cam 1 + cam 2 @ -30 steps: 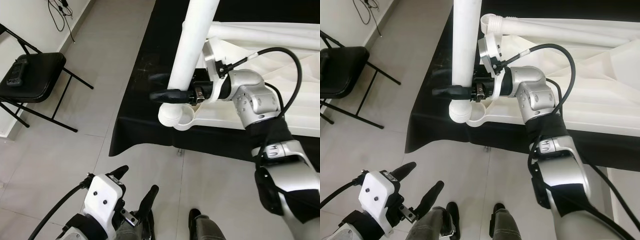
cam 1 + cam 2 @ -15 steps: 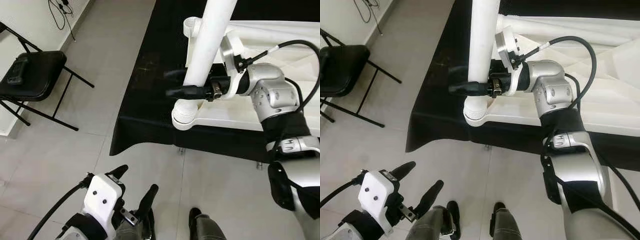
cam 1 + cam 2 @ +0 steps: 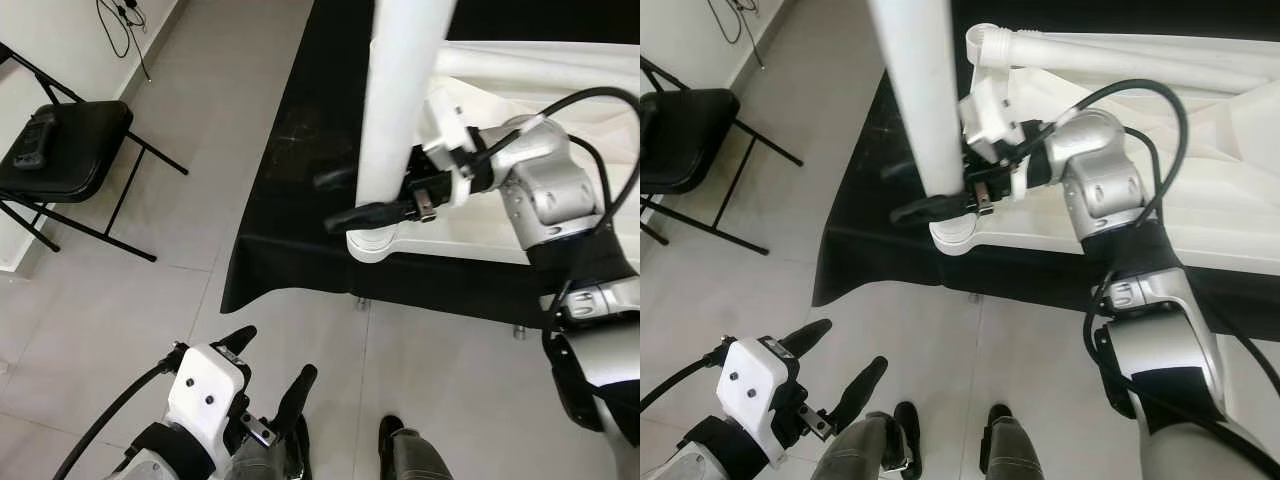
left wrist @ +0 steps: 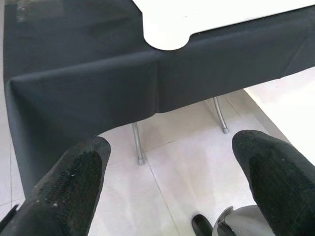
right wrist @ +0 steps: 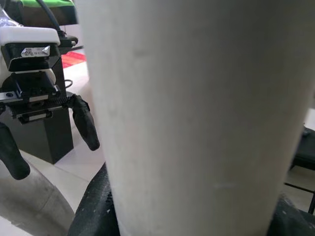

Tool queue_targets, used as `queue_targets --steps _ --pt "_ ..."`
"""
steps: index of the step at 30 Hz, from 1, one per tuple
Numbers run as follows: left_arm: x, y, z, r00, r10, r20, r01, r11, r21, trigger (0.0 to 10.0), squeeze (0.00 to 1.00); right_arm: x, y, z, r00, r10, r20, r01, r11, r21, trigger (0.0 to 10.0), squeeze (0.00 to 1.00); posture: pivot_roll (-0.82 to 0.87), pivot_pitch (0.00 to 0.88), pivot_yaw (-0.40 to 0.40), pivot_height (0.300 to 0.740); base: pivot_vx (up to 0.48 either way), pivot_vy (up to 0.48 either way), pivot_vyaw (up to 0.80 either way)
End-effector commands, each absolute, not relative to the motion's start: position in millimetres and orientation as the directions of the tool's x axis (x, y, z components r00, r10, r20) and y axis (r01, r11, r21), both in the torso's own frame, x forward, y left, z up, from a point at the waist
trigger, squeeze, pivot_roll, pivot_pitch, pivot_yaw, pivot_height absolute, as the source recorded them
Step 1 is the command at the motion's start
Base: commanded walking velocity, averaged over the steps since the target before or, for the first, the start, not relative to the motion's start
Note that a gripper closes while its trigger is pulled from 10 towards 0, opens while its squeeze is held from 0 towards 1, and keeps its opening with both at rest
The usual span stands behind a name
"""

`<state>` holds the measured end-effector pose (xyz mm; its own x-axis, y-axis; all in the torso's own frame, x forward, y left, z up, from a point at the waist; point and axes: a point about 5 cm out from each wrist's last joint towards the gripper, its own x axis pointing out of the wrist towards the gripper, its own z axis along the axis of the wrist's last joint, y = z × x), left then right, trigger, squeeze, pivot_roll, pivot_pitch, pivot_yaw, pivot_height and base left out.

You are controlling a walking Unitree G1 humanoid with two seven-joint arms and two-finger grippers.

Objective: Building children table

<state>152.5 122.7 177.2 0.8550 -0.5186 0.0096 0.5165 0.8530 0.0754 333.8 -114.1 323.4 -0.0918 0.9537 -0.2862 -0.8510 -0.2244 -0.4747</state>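
Left eye view: the right claw (image 3: 372,205) clamps a white table leg (image 3: 400,90) upright over the corner socket of the white tabletop (image 3: 470,215) lying on the black-draped worktop (image 3: 290,150). Left wrist view: the idle left claw (image 4: 167,184) hangs apart above floor tiles.

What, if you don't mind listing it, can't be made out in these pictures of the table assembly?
- White leg: top cut off by the head views' edge.
- Corner socket: seating hidden behind the leg and right gripper.
- Item on the folding chair: too small to identify.
- Left gripper: idle, open.
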Motion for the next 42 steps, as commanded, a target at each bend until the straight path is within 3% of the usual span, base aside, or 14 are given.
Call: queue_targets --steps 1,8,13,15,26,31,36,40,42 --pt "151.3 123.8 173.1 0.858 -0.514 -0.009 0.514 0.856 0.061 10.0 0.0 336.0 -103.5 292.8 -0.15 0.915 -0.374 -0.885 -0.294 -0.362 10.0 0.0 0.08 0.389 0.08 0.74 0.0 0.0 0.0" --pt "151.1 122.0 174.1 0.862 -0.506 0.0 0.505 0.861 0.06 10.0 0.0 340.2 -80.5 286.7 -0.18 0.872 -0.456 -0.874 -0.354 -0.332 10.0 0.0 0.07 0.398 0.064 0.74 0.0 0.0 0.0" --pt "150.9 121.3 174.6 0.863 -0.505 0.003 0.504 0.862 0.057 10.0 0.0 345.1 -75.8 291.1 -0.147 0.888 -0.437 -0.884 -0.316 -0.344 10.0 0.0 0.07 0.402 0.058 0.74 0.0 0.0 0.0" --pt "150.9 120.8 174.8 0.863 -0.504 0.005 0.503 0.862 0.054 10.0 0.0 353.1 -70.1 292.6 -0.065 0.913 -0.402 -0.902 -0.226 -0.368 10.0 0.0 0.06 0.406 0.054 0.74 0.0 0.0 0.0" --pt "150.3 119.6 175.3 0.864 -0.504 0.007 0.503 0.863 0.048 10.0 0.0 369.4 -64.4 291.5 0.108 0.945 -0.308 -0.94 -0.003 -0.34 10.0 0.0 0.06 0.412 0.054 0.74 0.0 0.0 0.0" --pt "150.0 119.7 175.4 0.865 -0.502 0.007 0.501 0.864 0.047 10.0 0.0 378.2 -69.4 287.7 0.241 0.943 -0.231 -0.936 0.163 -0.312 10.0 0.0 0.06 0.415 0.055 0.74 0.0 0.0 0.0" --pt "149.8 120.1 175.5 0.865 -0.501 0.006 0.501 0.864 0.047 10.0 0.0 381.9 -75.0 283.5 0.32 0.929 -0.185 -0.919 0.257 -0.297 10.0 0.0 0.06 0.416 0.059 0.74 0.0 0.0 0.0" --pt "149.5 120.5 175.3 0.865 -0.502 0.004 0.501 0.864 0.046 10.0 0.0 386.5 -86.0 278.6 0.465 0.88 -0.098 -0.862 0.425 -0.275 10.0 0.0 0.06 0.416 0.064 0.74 0.0 0.0 0.0" --pt "149.4 120.6 175.3 0.865 -0.502 0.003 0.501 0.864 0.046 10.0 0.0 386.5 -88.9 277.2 0.496 0.865 -0.08 -0.844 0.458 -0.28 10.0 0.0 0.06 0.416 0.064 0.74 0.0 0.0 0.0"
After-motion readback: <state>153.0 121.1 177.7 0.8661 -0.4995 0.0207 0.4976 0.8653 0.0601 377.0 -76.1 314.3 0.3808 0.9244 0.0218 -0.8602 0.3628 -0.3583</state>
